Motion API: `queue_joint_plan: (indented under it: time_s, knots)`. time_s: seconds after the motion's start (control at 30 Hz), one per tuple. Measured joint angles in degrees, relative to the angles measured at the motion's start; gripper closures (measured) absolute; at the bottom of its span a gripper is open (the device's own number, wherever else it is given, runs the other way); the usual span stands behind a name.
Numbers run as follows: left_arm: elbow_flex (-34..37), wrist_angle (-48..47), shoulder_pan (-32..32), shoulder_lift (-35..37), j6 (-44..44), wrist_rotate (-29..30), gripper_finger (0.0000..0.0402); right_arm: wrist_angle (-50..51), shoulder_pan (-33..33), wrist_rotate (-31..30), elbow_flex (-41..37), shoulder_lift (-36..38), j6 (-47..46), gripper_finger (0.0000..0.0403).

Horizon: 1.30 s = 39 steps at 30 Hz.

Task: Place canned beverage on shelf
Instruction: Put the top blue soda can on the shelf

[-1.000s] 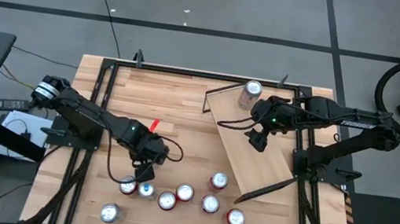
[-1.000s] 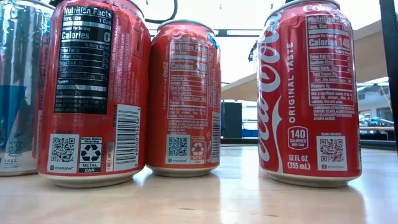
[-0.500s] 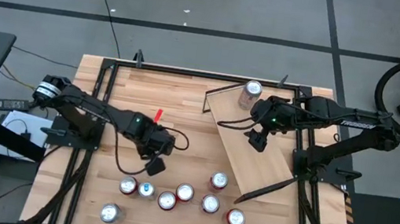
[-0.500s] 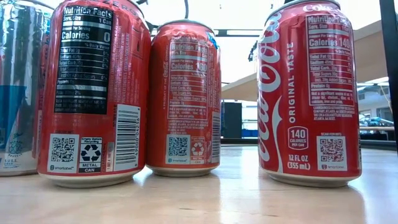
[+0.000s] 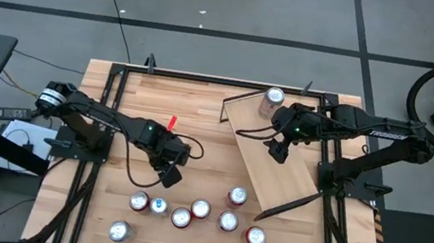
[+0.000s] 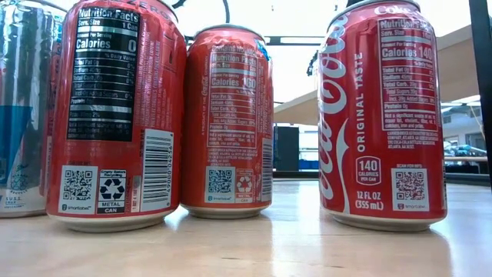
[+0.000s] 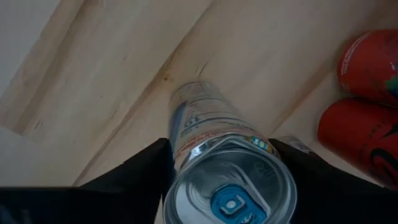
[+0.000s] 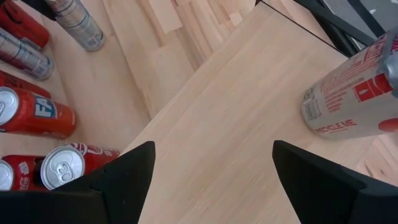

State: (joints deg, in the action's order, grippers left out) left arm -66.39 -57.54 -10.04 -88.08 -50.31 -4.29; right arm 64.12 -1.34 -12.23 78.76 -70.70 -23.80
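Observation:
A slim silver can with a blue tab [image 7: 205, 124] stands upright on the tabletop just behind the near row of cans [image 5: 158, 206]. My left gripper [image 7: 224, 155] comes down over it and is shut on its top end [image 5: 166, 179]. The shelf [image 5: 275, 165], a light wood plank with black end rails, lies slantwise on the table's right half. A silver-and-red can [image 5: 272, 101] stands on its far end. My right gripper [image 5: 277, 154] hangs open above the plank's middle [image 8: 211, 155], with nothing between its fingers. My left gripper pinches the slim can's upper side wall, just under the rim [image 7: 176, 158], between its two fingers, one on each side. The fingers come from above, pointing steeply down. The can stands upright with its base on the tabletop.
Several red cans [image 5: 200, 210] and another silver one [image 5: 138, 202] stand close around the slim can; one can [image 5: 119, 230] sits alone near the front edge. Red cans [image 6: 227, 123] fill the low view. Bare tabletop lies toward the far left [image 5: 169, 97].
My left gripper has moved toward the table's right edge and a little toward the far edge, rolling slightly, then kept still. The cans and the shelf stand where they were.

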Motion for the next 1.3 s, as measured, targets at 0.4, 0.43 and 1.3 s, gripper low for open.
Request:
queue_joint_plan:
  time_s: [0.4,0.43,1.3]
  knots:
    - [-3.91,-0.71,6.33,-0.11,8.19,-1.84,0.0145,-1.93,-0.02,1.84,0.00,0.00,1.00,0.0069]
    - [-4.91,-0.77,6.91,-0.11,9.61,-1.84,0.0146,-2.25,-0.02,2.38,0.00,0.00,1.00,0.0069]
    - [-58.25,-19.86,19.47,-21.01,36.52,-3.94,0.0149,-0.29,-2.20,-2.41,0.00,7.12,-8.24,0.0069]
